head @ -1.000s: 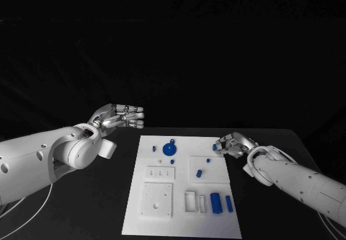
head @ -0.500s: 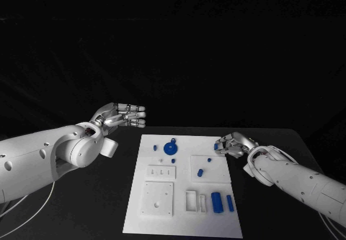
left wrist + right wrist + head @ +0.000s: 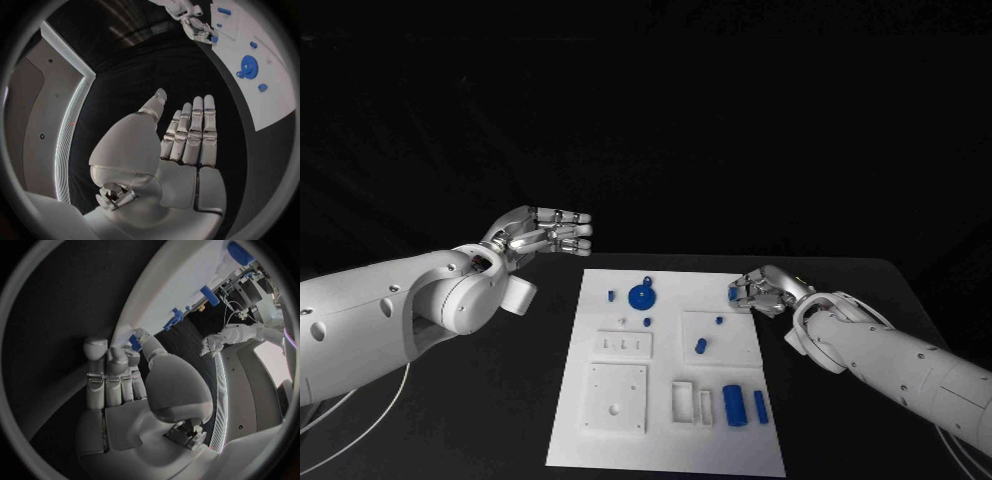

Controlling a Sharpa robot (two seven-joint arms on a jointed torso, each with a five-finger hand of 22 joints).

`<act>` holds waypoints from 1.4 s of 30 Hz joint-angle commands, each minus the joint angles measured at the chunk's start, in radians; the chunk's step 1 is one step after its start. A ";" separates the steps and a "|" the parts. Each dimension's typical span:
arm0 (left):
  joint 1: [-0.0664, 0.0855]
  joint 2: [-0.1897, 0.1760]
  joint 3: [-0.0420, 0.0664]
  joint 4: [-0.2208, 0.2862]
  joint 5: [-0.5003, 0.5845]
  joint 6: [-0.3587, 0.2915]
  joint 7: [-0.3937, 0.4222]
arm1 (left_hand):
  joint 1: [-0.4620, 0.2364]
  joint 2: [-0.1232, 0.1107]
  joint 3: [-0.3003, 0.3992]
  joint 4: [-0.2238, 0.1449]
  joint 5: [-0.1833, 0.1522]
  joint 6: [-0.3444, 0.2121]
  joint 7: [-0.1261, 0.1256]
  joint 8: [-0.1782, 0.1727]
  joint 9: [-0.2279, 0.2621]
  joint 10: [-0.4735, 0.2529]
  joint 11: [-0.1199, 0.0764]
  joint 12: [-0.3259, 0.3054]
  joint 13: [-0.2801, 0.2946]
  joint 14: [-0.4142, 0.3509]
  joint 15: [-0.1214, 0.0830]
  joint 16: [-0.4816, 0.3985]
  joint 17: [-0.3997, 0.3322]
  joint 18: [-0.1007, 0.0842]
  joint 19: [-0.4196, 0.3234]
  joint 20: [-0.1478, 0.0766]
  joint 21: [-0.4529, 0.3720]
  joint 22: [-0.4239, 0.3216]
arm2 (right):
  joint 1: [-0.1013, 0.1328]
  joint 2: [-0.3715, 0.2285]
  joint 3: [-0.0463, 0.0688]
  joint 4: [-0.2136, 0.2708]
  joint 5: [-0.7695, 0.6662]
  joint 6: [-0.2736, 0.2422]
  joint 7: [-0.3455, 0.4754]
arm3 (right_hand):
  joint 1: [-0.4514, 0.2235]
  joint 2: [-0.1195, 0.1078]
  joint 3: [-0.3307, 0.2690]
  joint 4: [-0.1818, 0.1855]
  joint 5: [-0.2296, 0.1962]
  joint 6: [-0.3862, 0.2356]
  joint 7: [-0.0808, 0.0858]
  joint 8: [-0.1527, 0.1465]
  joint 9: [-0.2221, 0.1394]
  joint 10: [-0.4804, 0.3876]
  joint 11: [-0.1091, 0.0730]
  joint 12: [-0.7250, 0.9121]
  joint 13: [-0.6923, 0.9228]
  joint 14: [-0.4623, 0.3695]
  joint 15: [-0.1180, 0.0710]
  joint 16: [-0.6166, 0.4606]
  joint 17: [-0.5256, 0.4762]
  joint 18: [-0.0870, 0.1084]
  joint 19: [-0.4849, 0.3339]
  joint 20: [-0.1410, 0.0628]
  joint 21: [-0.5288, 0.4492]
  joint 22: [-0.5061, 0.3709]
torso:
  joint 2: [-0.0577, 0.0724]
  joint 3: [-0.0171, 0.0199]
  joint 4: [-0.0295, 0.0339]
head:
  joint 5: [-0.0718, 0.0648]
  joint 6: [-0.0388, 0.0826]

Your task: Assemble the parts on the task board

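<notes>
Little has shifted since the earlier frames: right hand (image 3: 764, 290) still pinches a small blue part (image 3: 734, 293) at the task board's (image 3: 668, 440) right edge, left hand (image 3: 548, 232) hovers empty with fingers extended, so placing the part likely comes next.

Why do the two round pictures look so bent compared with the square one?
Both wrist views use fisheye lenses: in the left wrist view the task board has a curved edge, and in the right wrist view it arcs past the right hand. In the head view its edges run straight, against a dark background.
</notes>
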 commanded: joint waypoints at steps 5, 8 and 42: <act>0.000 0.001 0.001 0.002 -0.008 0.017 0.000 | 0.006 0.005 -0.003 0.002 0.005 -0.004 0.004 0.000 0.001 -0.007 0.001 0.004 0.002 -0.002 -0.001 -0.003 -0.001 0.001 -0.003 0.002 -0.005 0.000 | -0.004 0.003 -0.002 0.001 -0.012 0.026 -0.005 | -0.007 0.008 0.014 -0.001 -0.009 0.005 -0.005 0.002 0.001 0.002 -0.007 0.006 0.003 0.002 -0.008 0.006 0.004 -0.010 0.000 -0.005 0.011 0.075 | 0.001 0.0000 -0.0011 | 0.000 -0.002; 0.000 0.001 0.001 0.002 -0.008 0.017 0.000 | 0.008 0.005 -0.003 0.002 0.005 -0.003 0.004 0.000 0.001 -0.007 0.001 0.005 0.002 -0.002 -0.001 -0.003 -0.001 0.001 -0.003 0.002 -0.006 0.000 | -0.004 0.003 -0.002 0.001 -0.012 0.025 -0.005 | -0.009 0.010 0.018 0.000 -0.011 0.005 -0.005 0.002 0.001 0.002 -0.008 0.007 0.004 0.002 -0.009 0.008 0.005 -0.010 0.000 -0.006 0.011 0.075 | 0.001 0.0001 -0.0010 | 0.000 -0.002; 0.001 0.024 0.001 -0.009 -0.097 0.004 -0.110 | -0.013 0.004 -0.013 0.017 0.000 0.176 -0.044 0.007 0.007 0.194 -0.081 0.006 0.003 0.260 -0.118 0.224 0.094 -0.026 0.152 -0.109 0.151 0.085 | 0.028 -0.025 -0.002 0.096 -0.046 -0.037 -0.114 | -0.020 0.014 0.259 0.037 -0.237 0.189 -0.032 0.003 0.013 0.011 -0.017 0.002 0.004 0.009 -0.019 0.009 0.020 -0.014 0.001 -0.017 0.029 0.076 | -0.005 -0.0039 -0.0089 | -0.012 0.003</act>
